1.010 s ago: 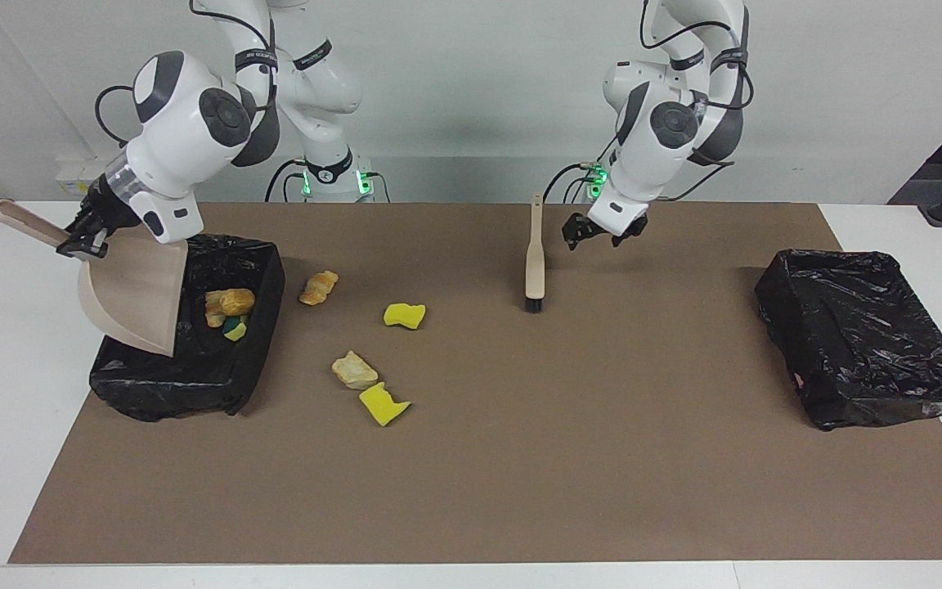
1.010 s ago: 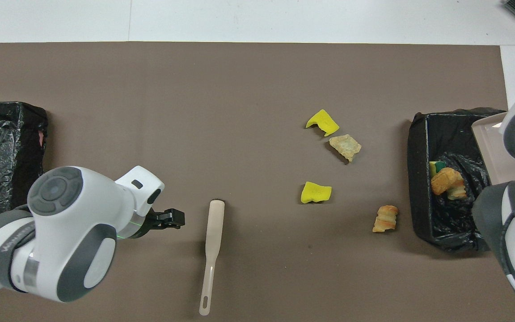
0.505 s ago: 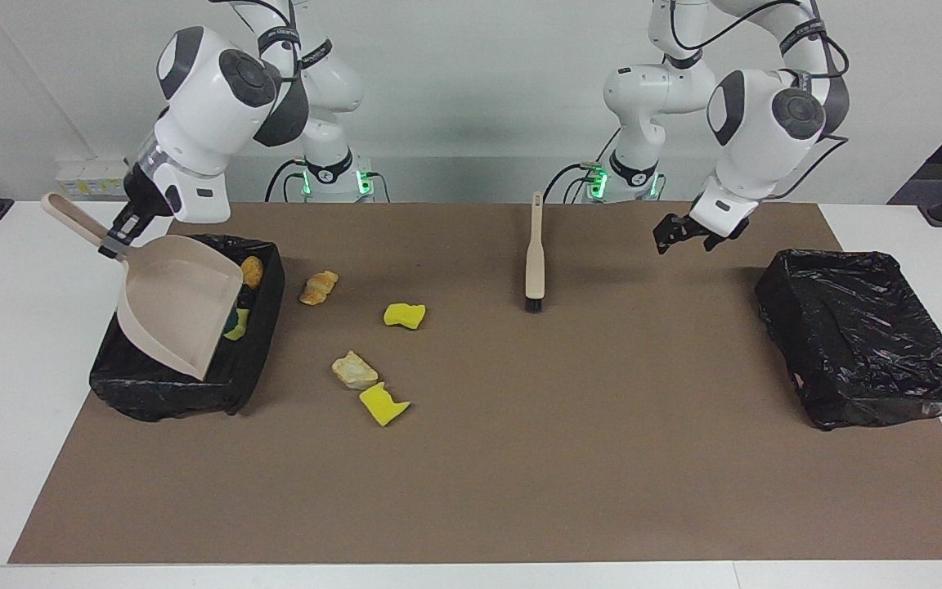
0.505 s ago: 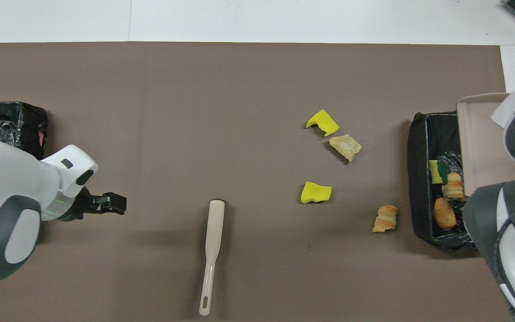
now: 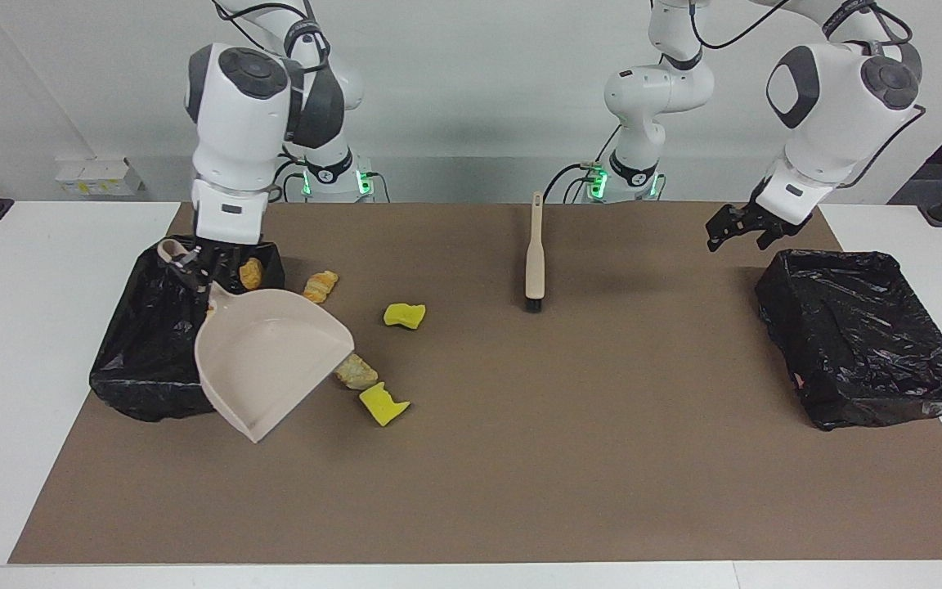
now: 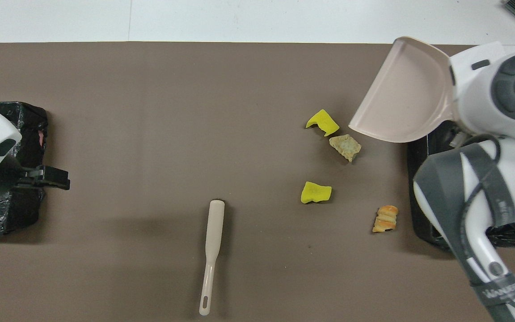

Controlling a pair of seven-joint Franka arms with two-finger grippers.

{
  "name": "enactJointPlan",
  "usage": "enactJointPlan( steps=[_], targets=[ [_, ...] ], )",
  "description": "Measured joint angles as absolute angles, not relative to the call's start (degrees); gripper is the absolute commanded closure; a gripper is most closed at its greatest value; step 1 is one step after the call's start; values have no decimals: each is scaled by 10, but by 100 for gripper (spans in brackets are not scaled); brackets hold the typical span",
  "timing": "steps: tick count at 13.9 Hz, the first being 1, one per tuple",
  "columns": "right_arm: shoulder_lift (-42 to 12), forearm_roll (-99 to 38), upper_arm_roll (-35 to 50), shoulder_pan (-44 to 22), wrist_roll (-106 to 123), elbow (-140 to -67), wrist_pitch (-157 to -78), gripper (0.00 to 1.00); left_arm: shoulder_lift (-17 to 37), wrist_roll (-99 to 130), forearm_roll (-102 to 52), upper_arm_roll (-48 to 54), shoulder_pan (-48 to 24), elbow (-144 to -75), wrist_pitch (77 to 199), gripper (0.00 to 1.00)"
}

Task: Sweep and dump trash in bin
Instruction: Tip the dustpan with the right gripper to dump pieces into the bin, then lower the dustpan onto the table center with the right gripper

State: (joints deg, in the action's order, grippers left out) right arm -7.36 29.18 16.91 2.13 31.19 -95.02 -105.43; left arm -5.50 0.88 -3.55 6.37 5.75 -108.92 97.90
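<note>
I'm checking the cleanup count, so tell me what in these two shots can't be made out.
- Contents of the bin at the right arm's end: the dustpan covers it in the facing view, where one scrap shows; the arm covers it overhead.
- Right gripper on the dustpan handle: hidden overhead by its own arm.
- Other bin: cut off at the overhead view's edge, partly under the left gripper.
</note>
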Motion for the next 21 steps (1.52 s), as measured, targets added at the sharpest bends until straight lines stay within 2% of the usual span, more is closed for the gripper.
enactJointPlan(
  steps=[3,9,14,19,20,21],
  targets=[
    [-132,269,171,-62,125,-885,-1019,100,-47,9,-35,65,57,-1027,948,0],
    [-279,192,168,-161,-227,-741,-1018,100,-51,9,-34,64,58,-919,850,0],
    [-400,191,154,-242,-436,-665,-1068,100,-53,9,-34,63,59,-916,844,0],
    [-446,150,170,-253,-497,-646,-1136,100,-53,8,-34,63,59,-918,844,0],
    [-454,148,174,-256,-504,-645,-1145,95,-53,8,-34,63,60,-918,844,0],
    [-459,148,175,-261,-508,-644,-1149,86,-53,8,-34,63,60,-918,844,0]
  ],
)
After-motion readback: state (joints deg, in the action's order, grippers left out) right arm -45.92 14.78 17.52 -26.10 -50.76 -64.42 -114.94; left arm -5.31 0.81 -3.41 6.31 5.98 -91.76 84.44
